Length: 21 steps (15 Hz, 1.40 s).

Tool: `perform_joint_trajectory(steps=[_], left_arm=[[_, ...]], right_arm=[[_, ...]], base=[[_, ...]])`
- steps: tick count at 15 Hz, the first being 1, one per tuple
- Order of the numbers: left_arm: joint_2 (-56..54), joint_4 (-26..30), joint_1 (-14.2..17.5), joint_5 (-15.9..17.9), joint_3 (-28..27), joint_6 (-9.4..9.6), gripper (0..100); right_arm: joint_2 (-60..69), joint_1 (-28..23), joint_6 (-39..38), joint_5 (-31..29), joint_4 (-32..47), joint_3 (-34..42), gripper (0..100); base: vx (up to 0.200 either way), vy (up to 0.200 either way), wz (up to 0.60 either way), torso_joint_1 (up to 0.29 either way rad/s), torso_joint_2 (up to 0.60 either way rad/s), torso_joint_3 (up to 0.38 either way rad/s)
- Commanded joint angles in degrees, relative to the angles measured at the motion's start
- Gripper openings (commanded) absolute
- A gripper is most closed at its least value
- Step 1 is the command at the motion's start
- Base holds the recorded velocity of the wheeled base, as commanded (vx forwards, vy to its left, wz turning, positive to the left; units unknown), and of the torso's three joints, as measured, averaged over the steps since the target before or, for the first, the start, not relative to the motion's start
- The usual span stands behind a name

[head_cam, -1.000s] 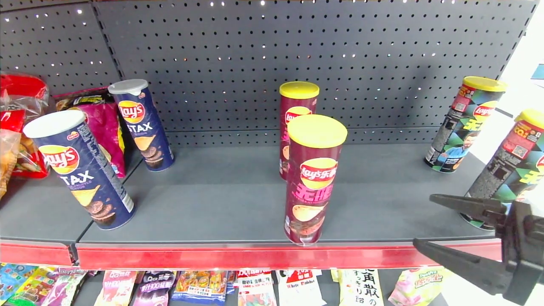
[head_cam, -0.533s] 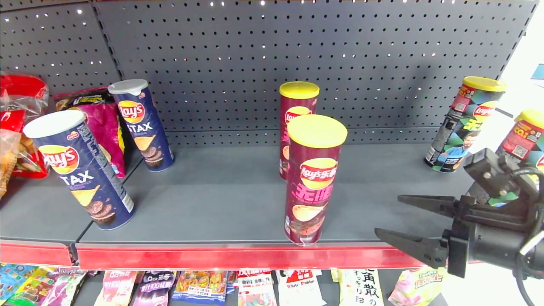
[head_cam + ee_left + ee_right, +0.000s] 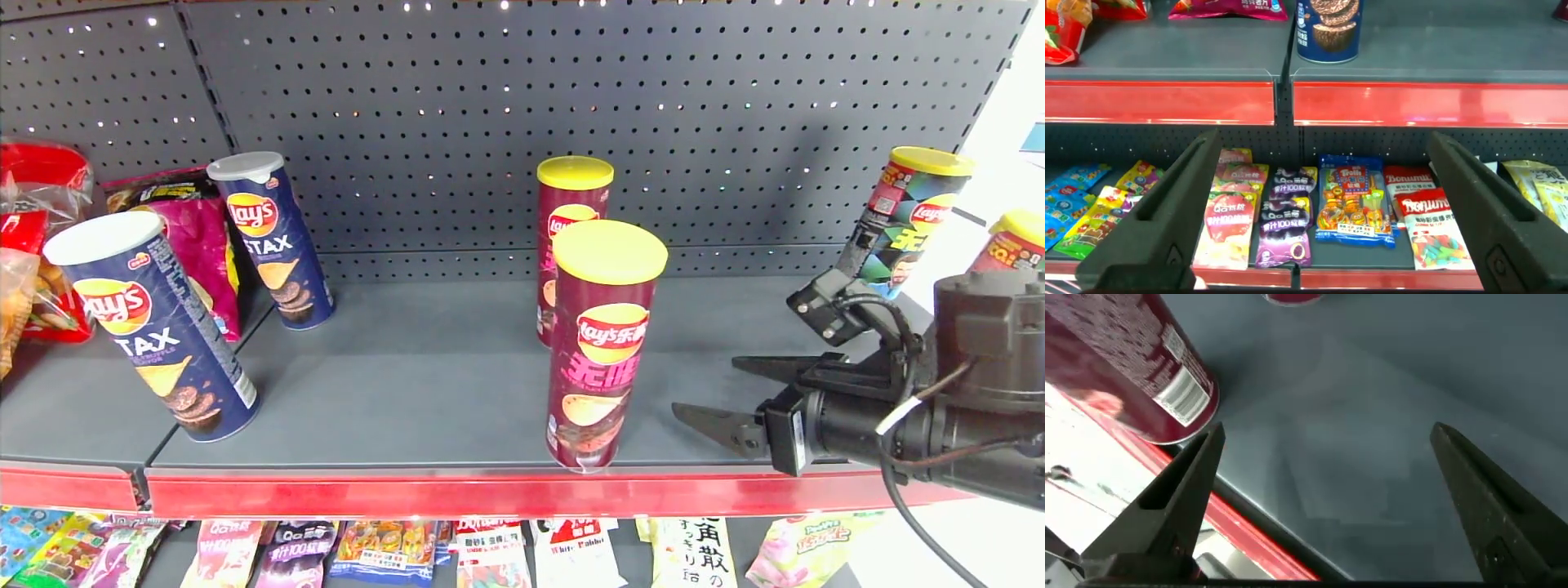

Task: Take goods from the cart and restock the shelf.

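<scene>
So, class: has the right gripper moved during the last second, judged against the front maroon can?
Yes. The right gripper has moved left along the red shelf edge, closer to the front maroon can, which has stayed put.

Two blue cans [image 3: 151,327] [image 3: 273,241], two maroon cans [image 3: 604,351] [image 3: 571,204], two patterned cans [image 3: 906,220] [image 3: 1012,241].

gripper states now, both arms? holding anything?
Left gripper: open, empty.
Right gripper: open, empty, near the front maroon chip can but not touching it.
</scene>
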<state>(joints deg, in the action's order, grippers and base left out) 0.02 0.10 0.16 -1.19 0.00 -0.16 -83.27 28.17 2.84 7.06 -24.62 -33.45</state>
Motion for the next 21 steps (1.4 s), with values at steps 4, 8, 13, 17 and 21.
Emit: perform_joint_trajectory(steps=[4,8,13,17,21], left_arm=[[-0.02,-0.01,0.02,-0.04,0.0,-0.02,100],[-0.02,-0.01,0.02,-0.04,0.0,-0.02,100],[-0.02,-0.01,0.02,-0.04,0.0,-0.02,100],[-0.02,-0.01,0.02,-0.04,0.0,-0.02,100],[-0.02,-0.01,0.02,-0.04,0.0,-0.02,100]], right_arm=[[-4.18,2.5,0.15,-2.75,-0.07,-1.44,100],[-6.37,3.47,-0.03,-3.98,-0.07,-3.64,100],[-7.25,4.96,0.06,-4.42,0.02,-3.73,100],[-8.13,5.93,0.06,-4.51,-0.07,-4.08,100],[-8.66,7.34,-0.03,-4.51,-0.16,-4.61,100]], base=[[0.0,0.0,0.0,0.0,0.0,0.0],[0.0,0.0,0.0,0.0,0.0,0.0],[0.0,0.0,0.0,0.0,0.0,0.0],[0.0,0.0,0.0,0.0,0.0,0.0],[0.0,0.0,0.0,0.0,0.0,0.0]])
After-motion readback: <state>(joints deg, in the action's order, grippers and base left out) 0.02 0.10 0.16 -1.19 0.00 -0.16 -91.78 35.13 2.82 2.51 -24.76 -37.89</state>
